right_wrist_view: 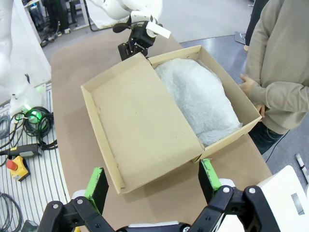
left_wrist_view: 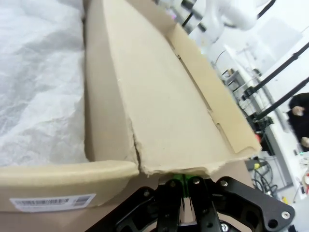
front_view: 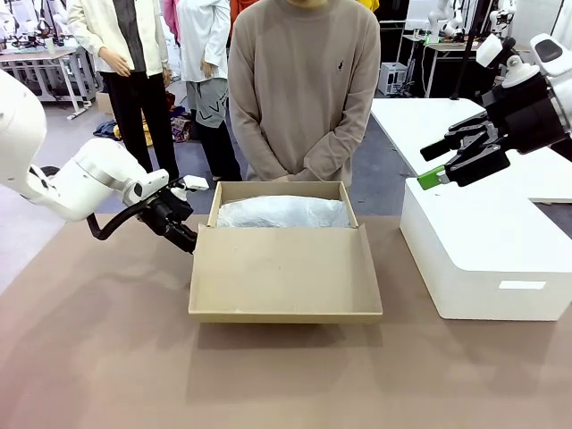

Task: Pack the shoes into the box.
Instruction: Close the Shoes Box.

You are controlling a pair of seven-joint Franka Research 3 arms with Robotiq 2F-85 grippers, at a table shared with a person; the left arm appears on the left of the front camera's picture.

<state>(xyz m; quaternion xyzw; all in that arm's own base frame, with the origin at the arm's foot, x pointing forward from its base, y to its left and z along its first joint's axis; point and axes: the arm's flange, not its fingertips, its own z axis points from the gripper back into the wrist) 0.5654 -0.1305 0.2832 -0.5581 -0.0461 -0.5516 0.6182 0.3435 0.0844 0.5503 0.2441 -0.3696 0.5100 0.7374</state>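
Sitting in the middle of the brown counter [front_view: 98, 357], the box [front_view: 284, 268] is open, and its hinged lid [front_view: 286, 273] lies folded out toward the robot's side, its inner face up. White crinkled tissue paper [front_view: 284, 213] fills the tray part of the box in a rounded heap. I cannot see the shoes in any view (the paper covers whatever lies under it).

The left gripper [front_view: 183, 235] is at the left side of the box, just at the corner where the lid meets the tray. In the left wrist view the jaws are pressed together on the torn edge of the cardboard lid, with the green pads [left_wrist_view: 184, 180] almost touching each other, so they grip the lid there. A white barcode label [left_wrist_view: 52, 201] is on the outer wall of the tray near this corner.

The right gripper [front_view: 444, 161] hangs in the air above the white block [front_view: 483, 259], which stands to the right of the box and apart from it. Its jaws are spread wide and hold nothing; in the right wrist view the two green pads [right_wrist_view: 98, 186] stand far from each other, with the box below between them.

A person in a beige sweater [front_view: 304, 80] stands at the far side of the counter, hands [front_view: 290, 175] joined just behind the box.
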